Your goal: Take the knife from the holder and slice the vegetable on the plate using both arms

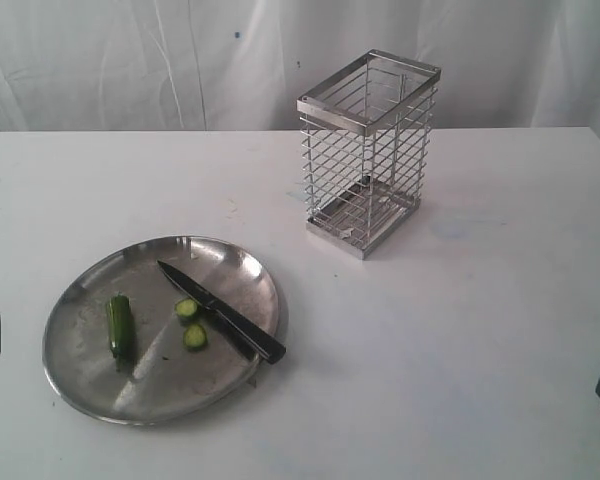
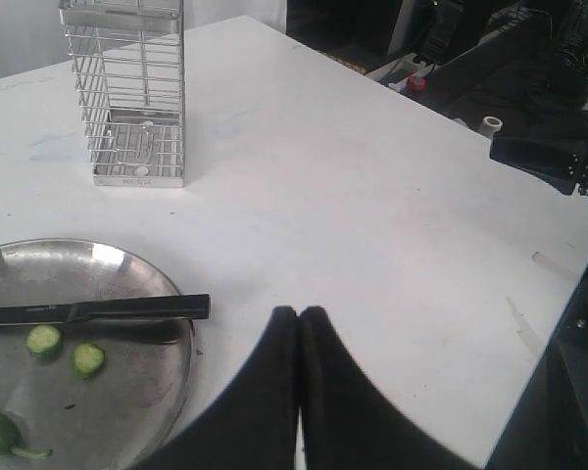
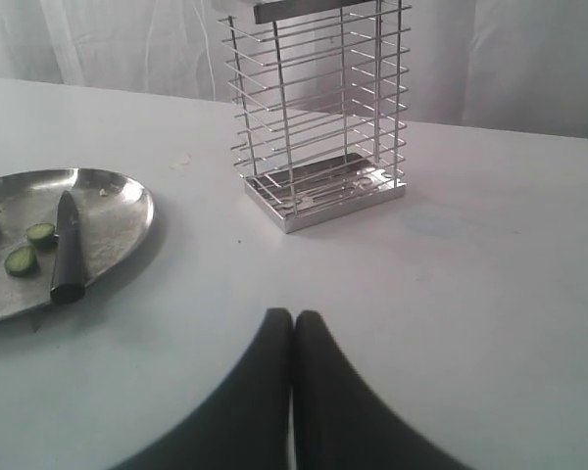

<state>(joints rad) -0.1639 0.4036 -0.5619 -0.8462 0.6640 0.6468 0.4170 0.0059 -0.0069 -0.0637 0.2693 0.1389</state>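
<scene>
My left black pincer has its fingers pressed together on nothing; the right black pincer is the same, closed and empty. Both sit low in their frames, off the large round steel plate. The slim all-black knife lies on that plate at lower left of the exterior frame, tip toward upper left, handle overhanging the rim toward lower right. Two pale slices sit just beside the blade; the dark-green vegetable remainder lies further left. The tall steel wire holder stands empty, upper right. Slicing looks done, I judge; the handle points toward my right arm.
</scene>
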